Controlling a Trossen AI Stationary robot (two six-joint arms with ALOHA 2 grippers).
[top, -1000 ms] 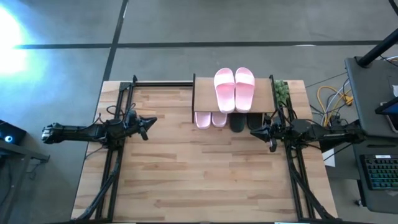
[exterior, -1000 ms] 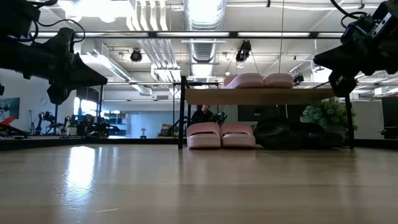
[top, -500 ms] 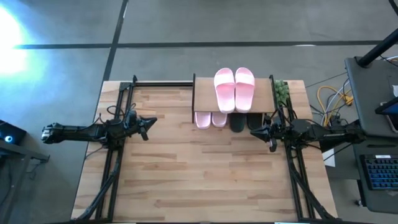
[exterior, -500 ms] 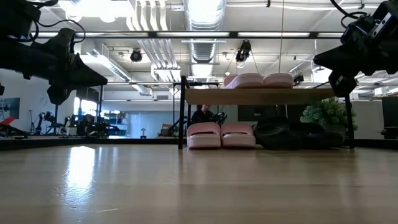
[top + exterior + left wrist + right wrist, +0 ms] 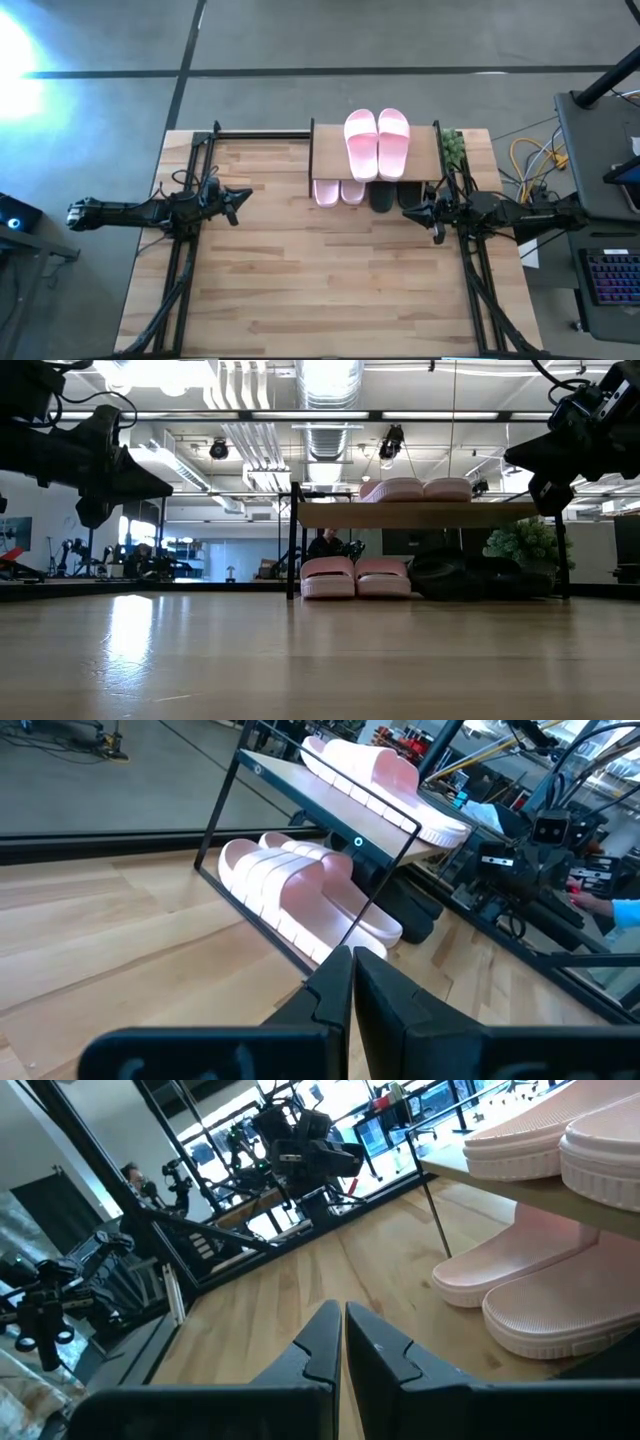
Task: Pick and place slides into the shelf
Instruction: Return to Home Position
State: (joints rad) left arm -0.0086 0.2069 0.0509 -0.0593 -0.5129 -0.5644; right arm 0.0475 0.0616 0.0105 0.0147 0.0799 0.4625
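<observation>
The shelf (image 5: 330,150) stands at the table's far edge, its light-wood top board on thin black legs. Two pink slides (image 5: 377,140) lie side by side on the top board. Under it, on the table, stand two more pink slides (image 5: 355,576) and two black slides (image 5: 395,194). My left gripper (image 5: 236,203) hovers shut at the table's left side, clear of everything. My right gripper (image 5: 432,218) hovers shut at the right side, just near of the shelf's right end. In the wrist views each gripper (image 5: 351,970) (image 5: 342,1325) shows its fingertips together with nothing between them.
A small green plant (image 5: 452,146) stands at the shelf's right end. Black frame rails (image 5: 178,270) run along both table sides. A desk with a keyboard (image 5: 608,275) and cables stands off the right edge. The wooden tabletop (image 5: 320,280) spreads wide on the near side of the shelf.
</observation>
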